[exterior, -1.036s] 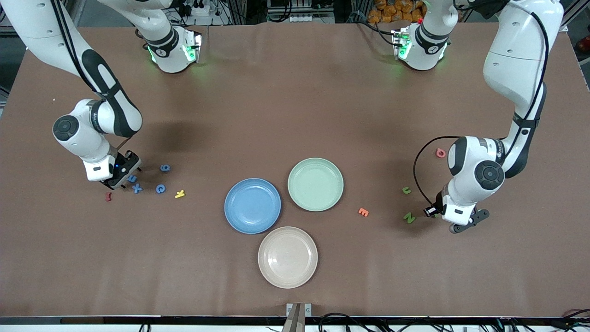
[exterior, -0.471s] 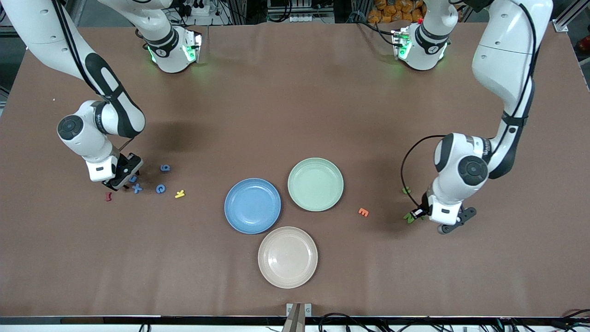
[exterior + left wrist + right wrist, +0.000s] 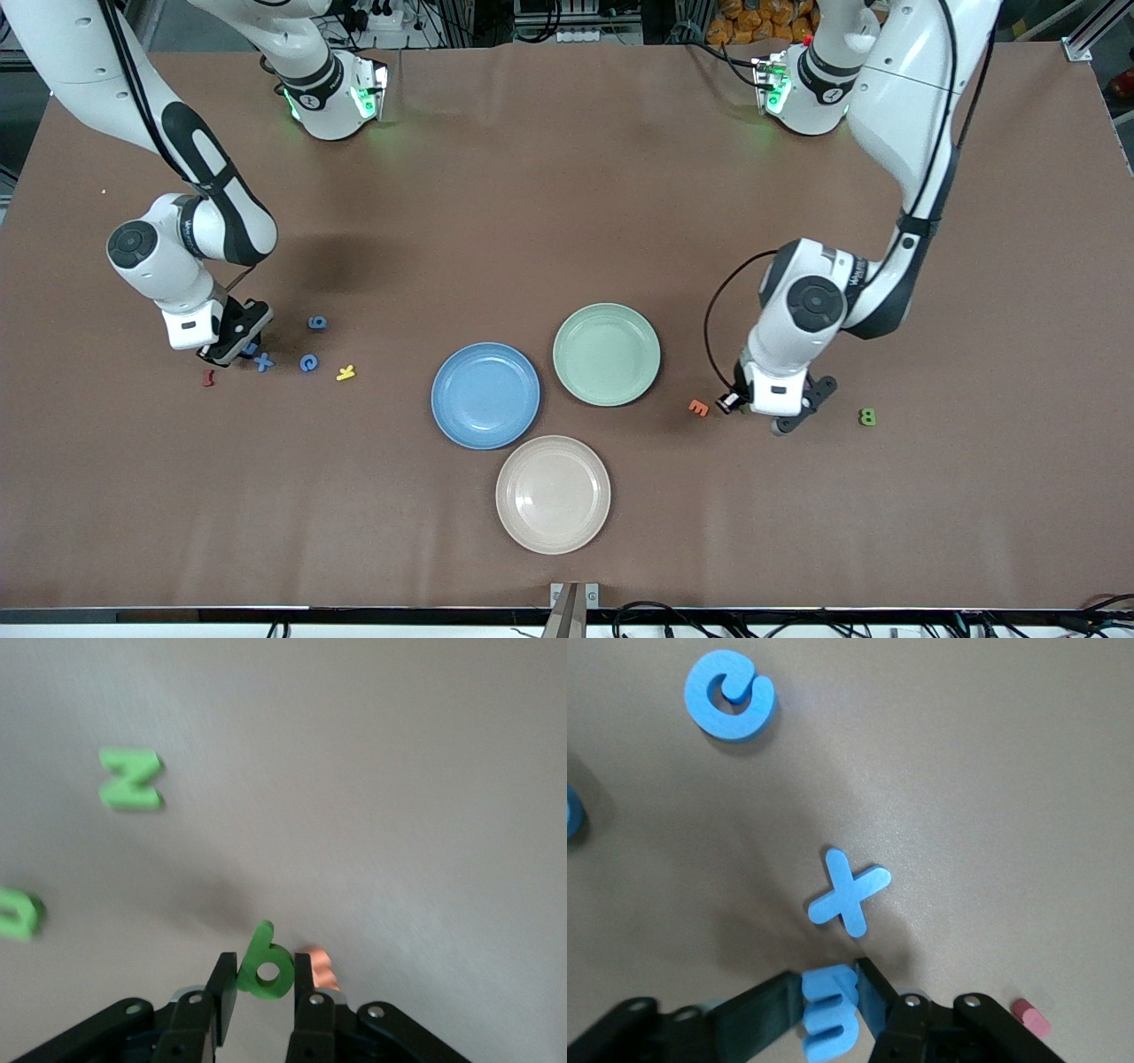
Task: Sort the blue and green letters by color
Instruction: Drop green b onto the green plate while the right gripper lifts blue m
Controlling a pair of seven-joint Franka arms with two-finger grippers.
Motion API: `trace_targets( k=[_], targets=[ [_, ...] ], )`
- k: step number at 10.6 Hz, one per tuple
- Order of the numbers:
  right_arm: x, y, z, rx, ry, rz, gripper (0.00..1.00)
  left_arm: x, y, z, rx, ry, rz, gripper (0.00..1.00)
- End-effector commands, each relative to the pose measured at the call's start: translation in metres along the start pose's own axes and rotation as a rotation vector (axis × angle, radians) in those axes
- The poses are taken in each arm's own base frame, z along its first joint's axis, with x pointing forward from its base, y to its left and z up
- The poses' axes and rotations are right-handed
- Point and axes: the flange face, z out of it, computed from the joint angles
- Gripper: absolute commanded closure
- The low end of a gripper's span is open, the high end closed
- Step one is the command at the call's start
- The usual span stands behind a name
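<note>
Blue foam first: the right gripper is down at the tabletop toward the right arm's end, its fingers pressed against both sides of the blue E. Just beside it lies the blue X, flat and apart from the fingers. The blue C sits at three o'clock of the X, and the blue 6 at about twelve o'clock of the C. A dark red character lies at about seven o'clock of the gripper. A yellow K lies between the blue group and the blue plate.

The left gripper hangs low over the table at about four o'clock of the green plate, clamped on a green lowercase b that stands upright between the fingers. An orange E lies between this gripper and the green plate, very near one finger.

The left wrist view shows a green N and a green J flat on the table; in the front view the left arm's wrist covers them. A green B lies at three o'clock of the left gripper. A beige plate sits at six o'clock of the other two plates. All three plates hold nothing.
</note>
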Motion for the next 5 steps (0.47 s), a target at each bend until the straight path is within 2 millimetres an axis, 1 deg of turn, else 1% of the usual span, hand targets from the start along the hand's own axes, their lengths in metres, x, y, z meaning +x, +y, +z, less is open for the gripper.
trace_targets(
  k=[1, 3, 4, 5],
  targets=[
    [-0.012, -0.004, 0.007, 0.012, 0.003, 0.000, 0.73, -0.055, 0.033, -0.008, -0.021, 0.011, -0.092, 1.00],
    [-0.012, -0.004, 0.006, 0.011, 0.004, -0.001, 0.73, -0.089, 0.049, -0.012, -0.033, 0.002, -0.113, 1.00],
    [-0.012, -0.004, 0.007, 0.012, 0.003, 0.002, 0.73, -0.105, 0.060, -0.018, -0.049, -0.004, -0.127, 1.00],
    [-0.012, -0.004, 0.006, 0.012, 0.003, 0.000, 0.73, -0.116, 0.069, -0.024, -0.065, -0.013, -0.143, 1.00]
  ],
)
